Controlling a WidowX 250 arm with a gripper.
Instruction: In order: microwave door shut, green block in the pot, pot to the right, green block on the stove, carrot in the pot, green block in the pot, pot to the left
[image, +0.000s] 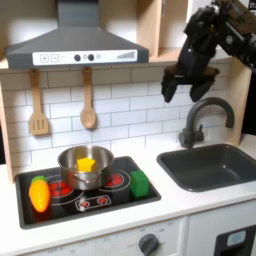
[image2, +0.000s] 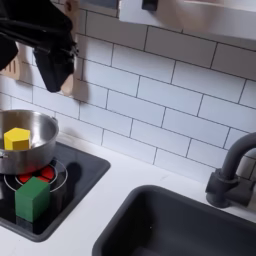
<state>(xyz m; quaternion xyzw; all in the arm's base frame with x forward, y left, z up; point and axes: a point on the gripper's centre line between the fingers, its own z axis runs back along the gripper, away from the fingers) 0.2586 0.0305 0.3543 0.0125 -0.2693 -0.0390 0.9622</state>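
Carrot: the carrot (image: 39, 193) lies at the stove's 9 o'clock edge in the first exterior view.
Green block: the green block (image: 139, 183) (image2: 32, 198) sits on the stove at 3 o'clock from the pot, just beside it.
Stove: the stove (image: 95, 203) (image2: 75, 190) carries the pot.
Pot: the pot (image: 70, 162) (image2: 38, 131) holds a yellow piece (image: 87, 164) (image2: 17, 138).
Gripper: the gripper (image: 181, 87) hangs high at 2 o'clock from the pot, above the faucet (image: 200, 118), fingers spread, empty.

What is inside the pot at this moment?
A yellow piece sits inside the pot, seen in both exterior views. The near wall hides the pot's floor around it, so anything lying low there cannot be seen.
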